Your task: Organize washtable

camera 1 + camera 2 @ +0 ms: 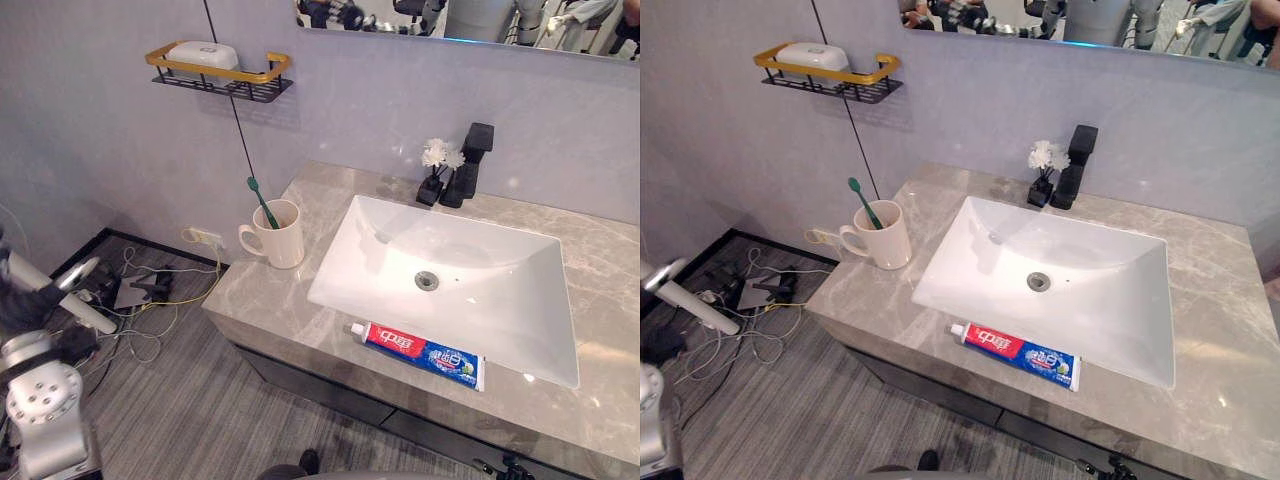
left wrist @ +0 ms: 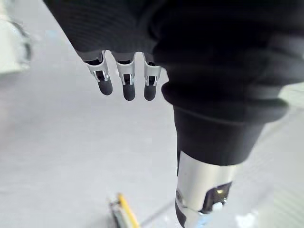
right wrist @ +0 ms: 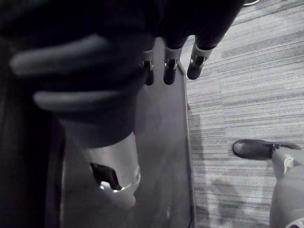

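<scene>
Plainly, the left hand (image 2: 126,80) and right hand (image 3: 171,66) hang slack-fingered, holding nothing. The toothpaste (image 1: 415,355) lies at the front edge of the table (image 1: 255,300), beside the sink (image 1: 450,260) — a clumsy nudge could knock it to the floor (image 1: 180,400).

Marble counter (image 1: 600,270): mug (image 1: 282,238), toothpaste tube (image 1: 420,355), flower vase (image 1: 433,180)

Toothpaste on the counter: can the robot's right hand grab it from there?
Probably yes, but not straight away. The toothpaste lies flat on the front edge of the counter, with nothing on it. The right hand hangs low over the floor, open and empty, so it must lift first.
</scene>
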Robot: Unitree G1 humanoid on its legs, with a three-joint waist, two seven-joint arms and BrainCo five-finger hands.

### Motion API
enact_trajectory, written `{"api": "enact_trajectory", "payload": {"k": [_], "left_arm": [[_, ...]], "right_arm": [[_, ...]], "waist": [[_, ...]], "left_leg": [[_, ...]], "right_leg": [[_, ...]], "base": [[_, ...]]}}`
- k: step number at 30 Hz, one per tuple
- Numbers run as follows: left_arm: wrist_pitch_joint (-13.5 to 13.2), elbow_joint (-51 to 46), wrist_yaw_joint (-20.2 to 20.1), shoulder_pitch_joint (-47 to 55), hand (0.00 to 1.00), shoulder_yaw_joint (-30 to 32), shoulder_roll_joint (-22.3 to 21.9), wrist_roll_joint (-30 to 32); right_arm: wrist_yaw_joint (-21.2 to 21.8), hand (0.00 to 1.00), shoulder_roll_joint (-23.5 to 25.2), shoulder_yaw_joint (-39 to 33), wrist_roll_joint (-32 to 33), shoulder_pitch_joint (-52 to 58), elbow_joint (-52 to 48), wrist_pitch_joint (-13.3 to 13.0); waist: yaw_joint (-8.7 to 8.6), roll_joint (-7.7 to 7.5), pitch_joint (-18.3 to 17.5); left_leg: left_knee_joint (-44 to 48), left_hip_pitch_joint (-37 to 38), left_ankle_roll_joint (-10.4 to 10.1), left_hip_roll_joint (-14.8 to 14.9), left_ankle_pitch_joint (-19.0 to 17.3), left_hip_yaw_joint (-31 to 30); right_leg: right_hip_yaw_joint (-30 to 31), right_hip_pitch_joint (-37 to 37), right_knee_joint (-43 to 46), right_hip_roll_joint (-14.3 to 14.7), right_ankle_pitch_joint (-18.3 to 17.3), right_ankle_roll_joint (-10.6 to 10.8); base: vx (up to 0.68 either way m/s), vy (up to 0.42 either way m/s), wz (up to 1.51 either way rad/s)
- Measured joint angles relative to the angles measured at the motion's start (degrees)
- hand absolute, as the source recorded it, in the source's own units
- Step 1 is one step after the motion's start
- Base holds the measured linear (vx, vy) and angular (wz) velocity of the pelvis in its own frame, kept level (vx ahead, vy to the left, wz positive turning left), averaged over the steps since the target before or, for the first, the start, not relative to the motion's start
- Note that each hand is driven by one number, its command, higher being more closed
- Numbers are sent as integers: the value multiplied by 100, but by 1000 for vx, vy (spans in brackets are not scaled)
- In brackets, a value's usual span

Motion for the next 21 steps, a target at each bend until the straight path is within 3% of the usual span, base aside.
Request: {"api": "enact_trajectory", "payload": {"k": [7, 10, 16, 21], "left_arm": [[-143, -517, -484, -349, 0, -1649, 304, 644], [-148, -510, -846, -525, 0, -2291, 521, 790], [-122, 193, -1374, -981, 0, -3342, 519, 994], [0, 830, -1551, -1181, 0, -3952, 499, 1303]], "right_arm": [[105, 0, 18, 280, 42, -58, -1, -16], [118, 0, 49, 448, 41, -108, -23, -65], [118, 0, 64, 622, 37, -250, -59, -87], [119, 0, 65, 663, 36, -226, -157, -87]], "waist": [[-29, 15, -14], [-160, -3, -23], [-322, -8, -34], [-338, -34, -45]], "left_leg": [[37, -11, -2, 91, -1, 153], [42, -19, -2, 115, -2, 173], [41, -34, -5, 151, -4, 310], [31, -39, -4, 149, -4, 371]], "right_leg": [[159, -80, 1, 74, 25, -36], [178, -96, -2, 91, 32, -45], [330, -185, 0, 92, 52, -63], [374, -221, -1, 89, 60, -55]], "base": [[-10, -9, -10], [-11, -5, -7], [-16, 7, -12], [0, 6, -5]]}}
